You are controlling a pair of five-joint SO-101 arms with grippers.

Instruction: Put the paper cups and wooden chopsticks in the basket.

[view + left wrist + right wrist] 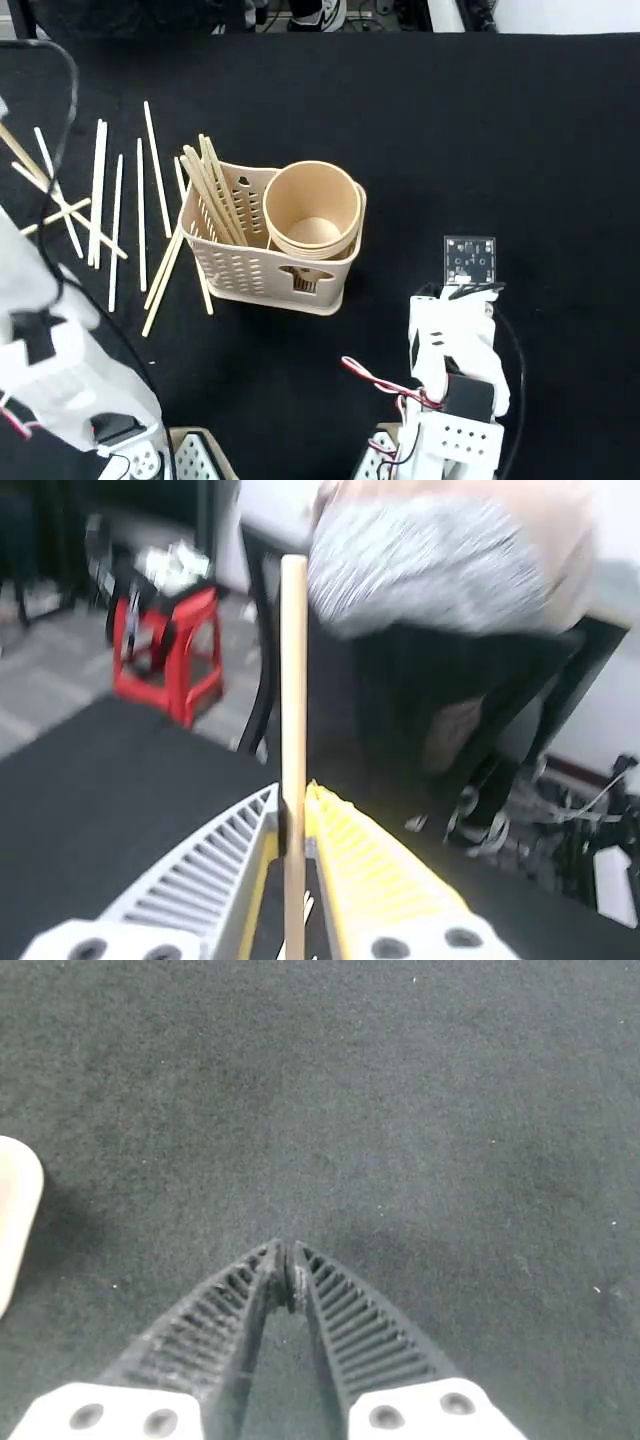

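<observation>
Presently held: one wooden chopstick (pixel 293 680), pinched between the closed tips of the left pincer (pixel 293 802). It stands up past the tips and its lower end runs out of frame.
How it handles: light, stiff, thin and smooth, by my judgement. It could pivot or slide in so narrow a clamp, so a firm hold near the middle suits it best.
Pose of the left arm (pixel 60 390): raised off the surface (pixel 480 130), with the wrist tipped so the pincer aims out toward the room rather than down.
In the basket (pixel 262 275): stacked paper cups (pixel 312 232) fill one side, and several leaning chopsticks (pixel 215 195) fill the other.
How the cups handle: light and easily crushed, I judge, best taken gently by the rim.
On the surface: loose chopsticks (pixel 118 225) lie flat to one side of the basket, a few resting against its wall.
State of the right pincer (pixel 287 1260): closed on nothing, low over bare surface.
</observation>
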